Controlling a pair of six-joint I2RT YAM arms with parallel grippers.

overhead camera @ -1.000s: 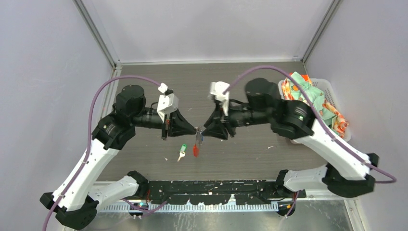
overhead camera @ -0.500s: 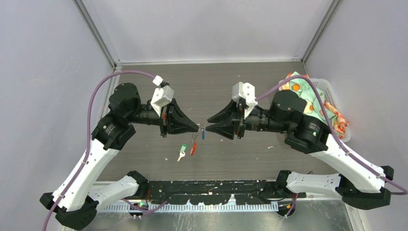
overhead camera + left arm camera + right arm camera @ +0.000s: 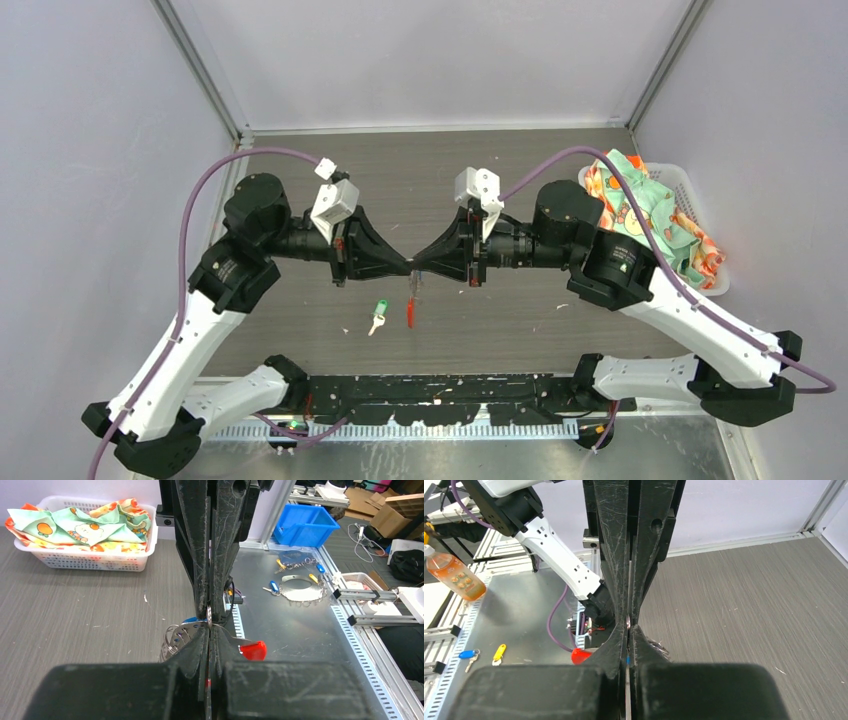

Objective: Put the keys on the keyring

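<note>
Above the middle of the table (image 3: 520, 320), the left gripper (image 3: 404, 268) and the right gripper (image 3: 422, 268) are set tip to tip, and both are seen clenched. The keyring (image 3: 409, 308) is pinched by its upper end in the left gripper's jaws and hangs below them, clear of the wood, with its red loop lowest. The blue-headed key (image 3: 190, 621) is glimpsed just beside the meeting tips. Whether it or the ring itself is nipped by the right gripper cannot be told, so tightly are the tips crowded. The green-headed key (image 3: 379, 309) is seen lying on the table, near the hanging keyring but apart from it.

The threading step is judged to be in hand. A fine slide of the key's hole along the ring is called for next, with the ring kept steady. After that, the green-headed key must be fetched.
</note>
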